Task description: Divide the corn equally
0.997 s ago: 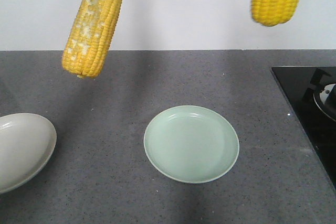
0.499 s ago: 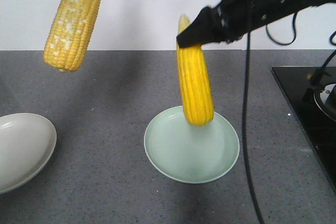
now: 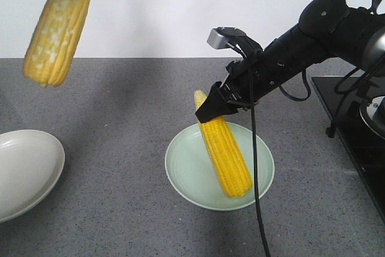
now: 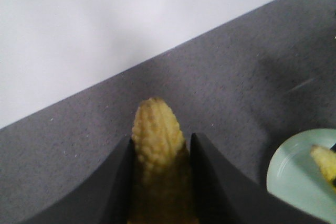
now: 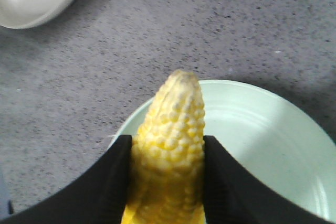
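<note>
The right gripper (image 3: pixel 212 109) has lowered its corn (image 3: pixel 224 158) onto the green plate (image 3: pixel 180 164), jaws clamped; releasing tilted, it might roll off. Left jaws grip the other cob (image 3: pixel 57 28).

Front cam looks down at counter; wrist cams close-up; all share green plate (image 3: pixel 180 167).

I count two corn cobs, one (image 3: pixel 224 154) on the green plate (image 3: pixel 186 170), one (image 3: pixel 57 31) up left of it; two plates, the white plate (image 3: pixel 27 170) left of it.
</note>
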